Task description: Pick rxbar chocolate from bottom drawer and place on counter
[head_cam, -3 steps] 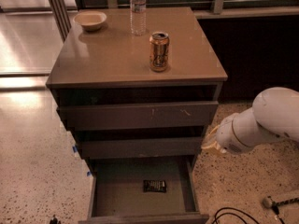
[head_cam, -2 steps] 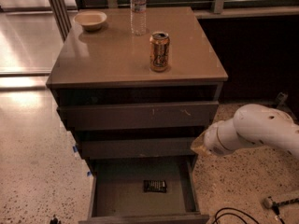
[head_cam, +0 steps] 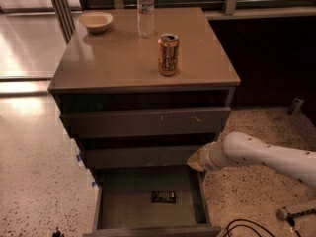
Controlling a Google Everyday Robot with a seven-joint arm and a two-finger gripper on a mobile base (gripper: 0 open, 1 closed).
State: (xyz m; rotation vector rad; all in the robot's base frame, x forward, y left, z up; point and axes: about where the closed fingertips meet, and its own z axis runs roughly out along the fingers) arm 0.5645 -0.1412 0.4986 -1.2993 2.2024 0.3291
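The rxbar chocolate [head_cam: 163, 197] lies flat on the floor of the open bottom drawer [head_cam: 123, 206], a little right of its middle. The drawer is pulled out towards me, and the two drawers above it are pushed in further. The counter [head_cam: 113, 58] is the glossy tan top above them. My white arm reaches in from the right. The gripper [head_cam: 196, 160] is at its left end, by the right end of the middle drawer front. It hangs above the open drawer's right wall, up and to the right of the bar, apart from it.
An orange can [head_cam: 168, 54] stands on the counter near its front right. A water bottle [head_cam: 146, 11] and a pale bowl [head_cam: 96, 21] stand at the back. A black cable [head_cam: 242, 227] lies on the speckled floor at the lower right.
My arm has swung left and stretched out, bringing the gripper from beside the cabinet to above the open drawer's right edge. The bar and the things on the counter have not moved.
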